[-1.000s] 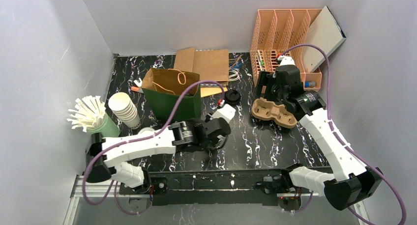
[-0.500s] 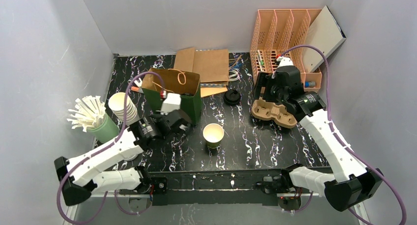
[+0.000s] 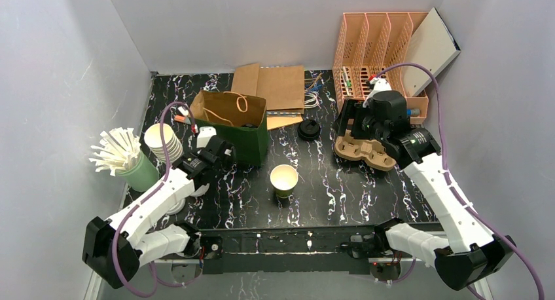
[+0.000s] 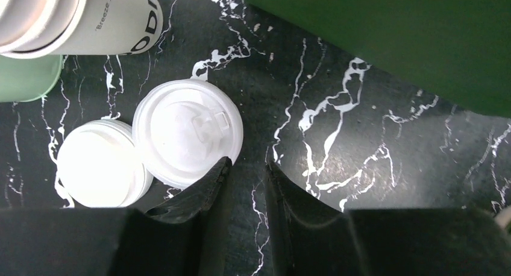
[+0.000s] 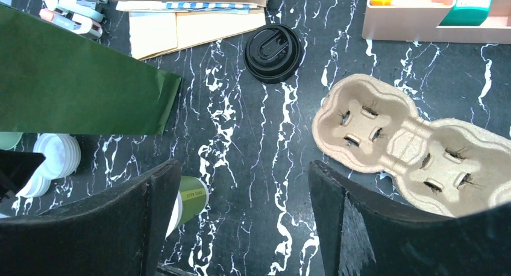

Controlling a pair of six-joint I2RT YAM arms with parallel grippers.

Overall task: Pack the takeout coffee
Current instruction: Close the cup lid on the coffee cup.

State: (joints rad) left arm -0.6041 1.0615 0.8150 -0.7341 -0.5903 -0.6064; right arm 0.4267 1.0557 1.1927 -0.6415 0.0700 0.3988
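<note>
The left gripper (image 4: 244, 167) was held low over the table (image 4: 361, 185), its fingers drawn near together with a narrow gap and nothing between them. One fingertip was placed just at the rim of a white lid (image 4: 187, 131), at about 5 o'clock on that lid. A second lid (image 4: 99, 161) was found touching the first at its 8 o'clock side. If the rim were pinched there, the neighbour could be dragged along or lifted with it. The thin, slick edge could also be squeezed out of so shallow a hold.

The right gripper (image 5: 241, 173) was spread wide and empty over the table, with the carrier (image 5: 410, 149) at its 2 o'clock.

The cup (image 3: 284, 179) was left standing open at the table's middle, at 5 o'clock from the green bag (image 3: 235, 133), with the lids out at about 9 o'clock. Its mouth was turned straight up and its long axis was kept vertical. Being light and uncovered, it could be toppled by a low sweep of either arm. The white lid was laid flat, top side up, its sip tab pointed toward about 3 o'clock in the wrist view.
</note>
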